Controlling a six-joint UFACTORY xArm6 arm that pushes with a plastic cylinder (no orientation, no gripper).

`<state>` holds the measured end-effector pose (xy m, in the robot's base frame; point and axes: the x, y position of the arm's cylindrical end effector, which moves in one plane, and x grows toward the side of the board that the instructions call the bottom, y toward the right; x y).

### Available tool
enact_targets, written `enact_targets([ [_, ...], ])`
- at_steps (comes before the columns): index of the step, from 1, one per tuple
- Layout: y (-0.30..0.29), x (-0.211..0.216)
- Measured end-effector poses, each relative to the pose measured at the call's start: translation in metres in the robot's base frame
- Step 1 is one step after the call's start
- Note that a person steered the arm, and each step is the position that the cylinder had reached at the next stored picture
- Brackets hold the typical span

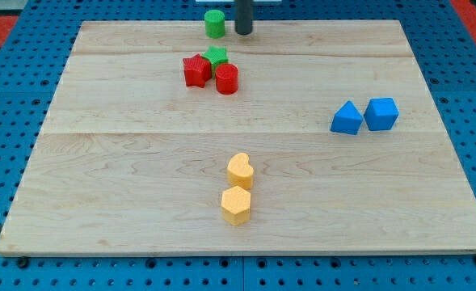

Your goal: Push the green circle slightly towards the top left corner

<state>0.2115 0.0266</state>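
At top edge, green circle (214,23) beside tool (244,32).

Wooden board (141,162), eight coloured blocks

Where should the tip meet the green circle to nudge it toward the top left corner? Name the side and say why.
No gripping here, only pushing. Contact the green circle low on its right, slightly lower side wall, opposite the top left corner. It stands upright as a short cylinder near the board's top edge, and my tip already sits just to its right, apparently apart from it. The round wall may slip, so aim through its centre.
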Motion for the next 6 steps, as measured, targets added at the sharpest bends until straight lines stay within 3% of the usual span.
enact_targets([
  [2,-0.048,-0.018],
  [3,-0.120,-0.004],
  [4,-0.157,0.061],
  [5,-0.219,0.052],
  [6,-0.269,0.000],
])
